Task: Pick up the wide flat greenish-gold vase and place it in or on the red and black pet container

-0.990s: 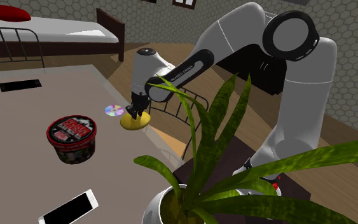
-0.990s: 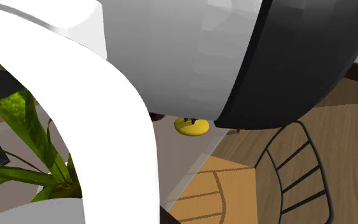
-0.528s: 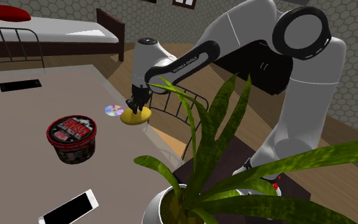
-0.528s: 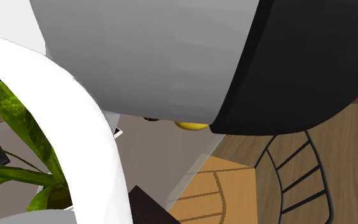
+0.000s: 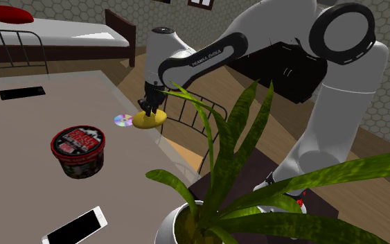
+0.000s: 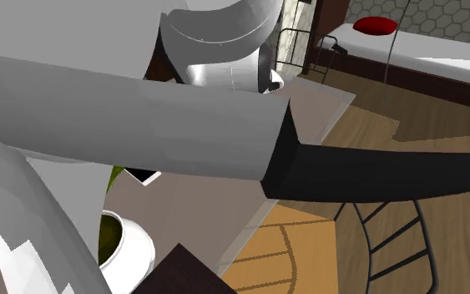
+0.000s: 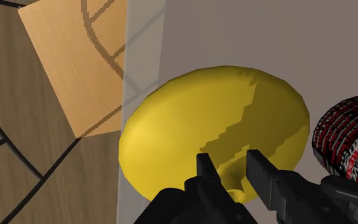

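The wide flat yellow vase (image 5: 149, 118) hangs a little above the grey table (image 5: 20, 159) near its edge at the shoulder view's right. My gripper (image 5: 148, 107) comes down on it from above and is shut on its small neck. In the wrist view the vase (image 7: 215, 127) spreads out beyond the fingers, and the gripper (image 7: 230, 167) clasps the neck between them. The red and black pet container (image 5: 78, 149) stands on the table toward the shoulder view's left of the vase, apart from it; its side (image 7: 346, 137) shows beside the vase in the wrist view.
A shiny disc (image 5: 123, 120) lies just beside the vase. A black phone (image 5: 21, 92) and a white phone (image 5: 75, 227) lie on the table. A potted plant (image 5: 242, 173) fills the foreground; a wire chair (image 5: 200, 114) stands off the table edge. A bed (image 5: 48, 31) is behind.
The gripper has risen and shifted slightly up the shoulder view, carrying the vase off the table. The container and disc have stayed put.
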Motion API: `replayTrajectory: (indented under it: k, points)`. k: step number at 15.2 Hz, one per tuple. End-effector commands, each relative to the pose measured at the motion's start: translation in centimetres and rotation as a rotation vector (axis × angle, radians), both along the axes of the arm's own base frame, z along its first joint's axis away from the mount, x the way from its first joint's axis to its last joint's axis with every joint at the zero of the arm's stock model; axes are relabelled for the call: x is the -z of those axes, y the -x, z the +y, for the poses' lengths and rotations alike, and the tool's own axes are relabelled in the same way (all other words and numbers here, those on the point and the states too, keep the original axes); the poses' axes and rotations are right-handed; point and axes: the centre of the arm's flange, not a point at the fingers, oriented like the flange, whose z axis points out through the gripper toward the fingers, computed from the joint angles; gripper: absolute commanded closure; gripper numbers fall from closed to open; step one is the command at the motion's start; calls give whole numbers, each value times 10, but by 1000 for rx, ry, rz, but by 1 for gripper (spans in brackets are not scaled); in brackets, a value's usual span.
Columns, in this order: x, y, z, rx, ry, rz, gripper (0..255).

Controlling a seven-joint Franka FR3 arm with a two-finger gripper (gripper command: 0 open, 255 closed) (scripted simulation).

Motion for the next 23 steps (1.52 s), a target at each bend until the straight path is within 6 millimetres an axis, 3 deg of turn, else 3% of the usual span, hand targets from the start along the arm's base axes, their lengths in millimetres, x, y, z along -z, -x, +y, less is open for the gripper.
replayTrajectory:
  k: [1, 11, 23]
  points:
    - [-12, 0, 0, 0, 0, 0, 255]
    - [-64, 0, 0, 0, 0, 0, 255]
    - [-86, -14, 157, 0, 0, 0, 255]
